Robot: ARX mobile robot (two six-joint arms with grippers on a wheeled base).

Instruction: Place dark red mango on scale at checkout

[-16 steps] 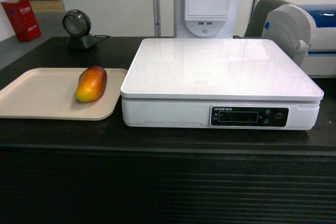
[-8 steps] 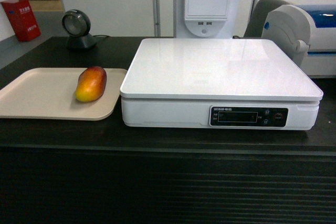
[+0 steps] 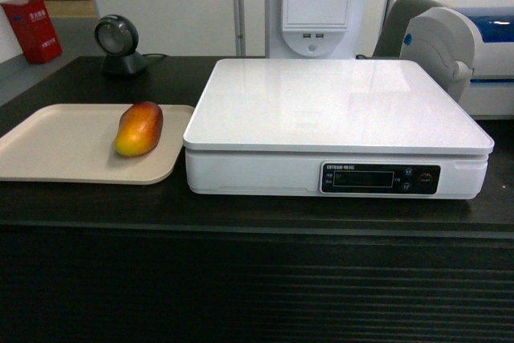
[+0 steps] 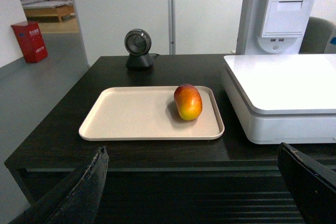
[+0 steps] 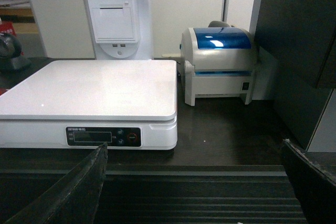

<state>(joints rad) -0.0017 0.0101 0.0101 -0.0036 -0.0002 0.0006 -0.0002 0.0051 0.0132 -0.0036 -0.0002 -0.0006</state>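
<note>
The dark red mango (image 3: 140, 128) (image 4: 188, 102), red shading to yellow, lies on the right side of a beige tray (image 3: 56, 146) (image 4: 136, 116). Just right of the tray stands the white scale (image 3: 337, 110) (image 4: 286, 85) (image 5: 89, 90) with a bare platter and a dark display on its front. My left gripper (image 4: 191, 153) is open, back from the counter's front edge, with the mango ahead of it. My right gripper (image 5: 194, 150) is open too, in front of the scale's right end. Neither gripper shows in the head view.
A round black barcode scanner (image 3: 117, 44) (image 4: 138, 48) stands behind the tray. A white receipt-printer kiosk (image 3: 318, 2) rises behind the scale. A blue-and-white label printer (image 5: 218, 64) (image 3: 462, 54) sits right of the scale. The dark counter (image 3: 257, 214) has a ribbed front panel.
</note>
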